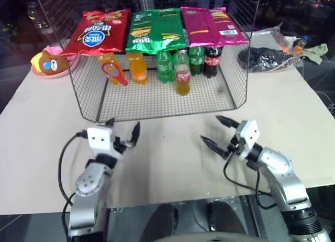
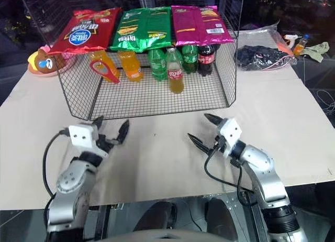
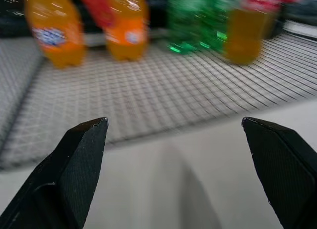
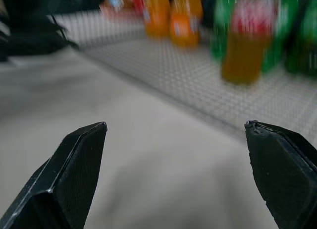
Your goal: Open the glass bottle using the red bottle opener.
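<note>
1. Landmark: wire basket (image 1: 84, 103) on the table.
2. Glass bottle (image 1: 182, 73) stands upright inside the basket, in front of the bottle row, right of middle.
3. Red bottle opener (image 1: 113, 73) leans on an orange bottle at the basket's left, long axis slanted.
4. Left gripper (image 1: 122, 132) and right gripper (image 1: 216, 130) hover outside the basket's front, both spread wide, empty.
5. Judgement: opener nearer the left, bottle nearer the right.

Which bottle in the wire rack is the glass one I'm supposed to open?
Look inside the wire mesh rack, under the snack bags. The glass bottle stands in front of the green bottles: small, clear, filled with amber drink, with a red label and pale cap.
</note>
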Tool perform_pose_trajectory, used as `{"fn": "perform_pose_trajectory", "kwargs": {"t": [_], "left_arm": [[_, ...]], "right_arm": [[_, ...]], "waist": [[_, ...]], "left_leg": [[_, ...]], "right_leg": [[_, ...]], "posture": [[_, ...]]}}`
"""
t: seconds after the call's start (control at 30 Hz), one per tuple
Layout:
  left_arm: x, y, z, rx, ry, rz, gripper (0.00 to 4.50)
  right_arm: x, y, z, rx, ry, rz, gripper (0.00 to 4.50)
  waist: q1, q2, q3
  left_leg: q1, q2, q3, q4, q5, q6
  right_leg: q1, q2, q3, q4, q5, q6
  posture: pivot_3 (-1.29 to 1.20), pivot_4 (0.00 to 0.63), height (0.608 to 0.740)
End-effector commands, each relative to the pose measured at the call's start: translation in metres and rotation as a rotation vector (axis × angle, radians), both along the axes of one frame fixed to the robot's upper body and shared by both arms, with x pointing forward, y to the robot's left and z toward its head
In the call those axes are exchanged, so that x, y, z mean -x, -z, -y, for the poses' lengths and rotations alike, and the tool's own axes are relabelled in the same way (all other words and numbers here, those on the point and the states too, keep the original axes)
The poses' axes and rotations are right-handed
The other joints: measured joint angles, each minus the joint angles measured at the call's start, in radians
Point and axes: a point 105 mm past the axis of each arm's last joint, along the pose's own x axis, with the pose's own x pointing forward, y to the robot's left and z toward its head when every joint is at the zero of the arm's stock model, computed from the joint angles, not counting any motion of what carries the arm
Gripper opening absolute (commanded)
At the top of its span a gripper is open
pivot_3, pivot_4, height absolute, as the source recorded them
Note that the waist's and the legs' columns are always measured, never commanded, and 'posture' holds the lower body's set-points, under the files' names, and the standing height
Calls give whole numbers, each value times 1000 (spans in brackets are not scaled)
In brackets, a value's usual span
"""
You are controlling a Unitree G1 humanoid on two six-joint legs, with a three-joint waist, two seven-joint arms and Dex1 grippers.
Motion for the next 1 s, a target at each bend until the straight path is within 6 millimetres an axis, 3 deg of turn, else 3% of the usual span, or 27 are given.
{"fn": "perform_pose_trajectory", "kwargs": {"t": [0.03, 0.23, 0.33, 0.63, 0.83, 0.97, 1.0], "left_arm": [[-18, -19, -18, -11, -68, 71, 4466], [-49, -47, -29, -1, -134, 163, 4466], [-61, -53, -27, 11, -133, 184, 4466], [-100, -77, -17, 10, -92, 239, 4466], [-113, -94, -25, 6, -116, 284, 4466], [-117, -95, -23, 10, -105, 294, 4466], [-117, -95, -22, 13, -100, 296, 4231]], "right_arm": [[6, -38, -16, -53, -64, 97, 4500], [8, -65, -32, -76, -108, 147, 4500], [8, -71, -37, -83, -122, 159, 4500], [9, -73, -46, -77, -135, 166, 4500], [9, -72, -46, -77, -127, 167, 4500], [9, -70, -45, -77, -117, 166, 4500], [9, -70, -45, -77, -115, 166, 4500]], "waist": [[1, 0, 0], [1, -1, 0], [0, -1, 0], [-1, -1, 0], [-4, -1, 0], [-5, -1, 0], [-4, -1, 0]], "left_leg": [[0, 0, 0, 0, 0, 0], [-4, -1, -5, 6, 0, 0], [-16, -3, -7, 12, 0, 0], [-20, -4, -8, 18, 1, -2], [-20, -4, -8, 19, 1, -2], [-20, -4, -8, 19, 1, -2], [-20, -4, -8, 19, 1, -2]], "right_leg": [[0, 0, 0, 0, 0, 0], [-1, 0, -5, 1, 0, 0], [-11, -2, -6, 5, 0, 0], [-15, -1, -7, 15, 0, 0], [-16, -1, -7, 16, 0, 0], [-16, -1, -7, 16, 0, 0], [-16, -1, -7, 16, 0, 0]], "posture": [[0, 150, 740], [0, 150, 740], [0, 150, 740], [0, 150, 740], [0, 150, 740], [0, 150, 740], [0, 150, 740]]}}
